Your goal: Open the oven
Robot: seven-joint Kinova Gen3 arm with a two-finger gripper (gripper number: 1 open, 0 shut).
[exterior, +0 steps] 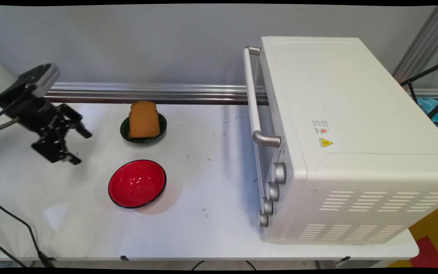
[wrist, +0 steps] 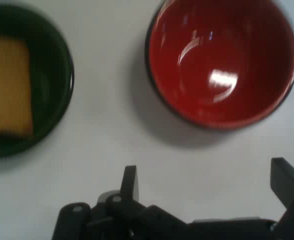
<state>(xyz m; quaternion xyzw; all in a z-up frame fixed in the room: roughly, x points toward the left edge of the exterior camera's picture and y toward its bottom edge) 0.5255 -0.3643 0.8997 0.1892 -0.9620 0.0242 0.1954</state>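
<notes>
Toast [exterior: 143, 119], a single brown slice, lies in a small dark green dish [exterior: 162, 128] toward the back of the white table [exterior: 211, 228], close to the metal rail along the wall. Its longer side runs away from the near edge toward the wall. In the hand view the slice shows as a flat yellow-brown square [wrist: 7, 92] in the dish [wrist: 59, 75] at the picture's left side.

Just in front of the dish, nearer the camera and apart from it, sits an empty red bowl [exterior: 137, 183] with a dark rim; the hand view shows it [wrist: 221, 60] at the upper right, glossy inside, with nothing in it.

The black gripper [exterior: 79, 146] hangs above the table at the left, well clear of both vessels, which lie to its right in the main view. Its two fingers [wrist: 129, 182] stand wide apart and hold nothing. In the hand view the bare table lies between them, with the red bowl ahead on one side and the green dish ahead on the other; neither is between the fingers.

A large white toaster oven [exterior: 352, 137] fills the table's right side, its door shut, its handle [exterior: 255, 102] and four knobs [exterior: 273, 192] facing the bowls. Black cables trail across the near left corner.
</notes>
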